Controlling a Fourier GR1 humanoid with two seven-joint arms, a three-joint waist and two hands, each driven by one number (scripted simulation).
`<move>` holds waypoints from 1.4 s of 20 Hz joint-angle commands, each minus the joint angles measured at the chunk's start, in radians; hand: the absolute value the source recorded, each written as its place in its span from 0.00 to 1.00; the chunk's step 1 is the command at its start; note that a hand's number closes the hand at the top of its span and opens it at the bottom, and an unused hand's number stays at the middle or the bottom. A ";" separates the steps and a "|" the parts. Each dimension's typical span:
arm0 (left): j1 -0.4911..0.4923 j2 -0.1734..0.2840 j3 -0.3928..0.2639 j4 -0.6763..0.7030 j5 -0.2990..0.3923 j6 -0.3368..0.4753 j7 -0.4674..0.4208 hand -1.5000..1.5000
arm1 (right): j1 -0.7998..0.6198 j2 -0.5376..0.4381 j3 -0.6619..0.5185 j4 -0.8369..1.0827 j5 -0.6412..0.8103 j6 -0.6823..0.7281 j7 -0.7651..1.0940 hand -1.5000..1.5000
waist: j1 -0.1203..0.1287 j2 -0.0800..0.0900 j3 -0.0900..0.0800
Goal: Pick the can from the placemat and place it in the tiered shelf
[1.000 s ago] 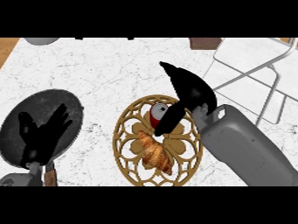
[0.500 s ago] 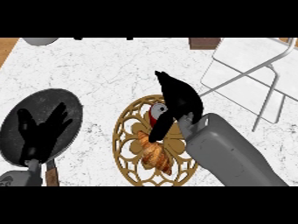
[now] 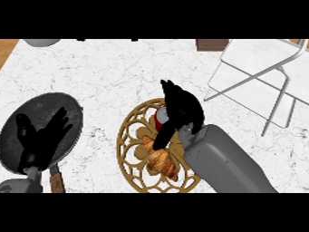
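Right robot hand curls around can on placemat; not lifted, shelf placement pending. Left robot hand open.

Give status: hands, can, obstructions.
Right hand over the can on placemat, grasp unclear. Left hand open over pan. Croissant beside can.

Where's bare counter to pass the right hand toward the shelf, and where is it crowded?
Bare marble lies between the placemat and the tiered shelf, and across the counter's top middle above the pan. Crowded: the placemat, where the right hand covers the red can beside the croissant; the left hand overlies the pan.
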 commanded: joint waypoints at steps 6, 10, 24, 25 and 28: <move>-0.007 -0.053 0.004 0.051 -0.047 -0.014 -0.045 0.50 | -0.019 0.063 -0.038 0.190 0.127 -0.025 -0.028 0.00 | 0.005 0.003 -0.001; 0.020 -0.053 0.017 0.020 -0.071 -0.009 -0.028 0.50 | 0.009 0.029 -0.087 0.190 0.180 0.007 -0.130 0.00 | 0.000 0.001 -0.001; 0.030 -0.091 0.038 -0.041 -0.084 -0.040 0.016 0.50 | -0.021 0.065 -0.007 0.456 0.111 -0.211 -0.331 0.00 | 0.009 0.003 0.000; -0.034 -0.068 0.059 -0.021 -0.078 -0.034 0.045 0.50 | -0.083 0.065 0.017 0.437 0.074 -0.110 -0.279 1.00 | 0.012 0.004 0.000; -0.011 -0.080 0.039 -0.008 -0.095 -0.035 0.023 0.50 | -0.066 0.065 0.072 0.517 0.112 -0.034 -0.419 1.00 | 0.018 0.007 0.000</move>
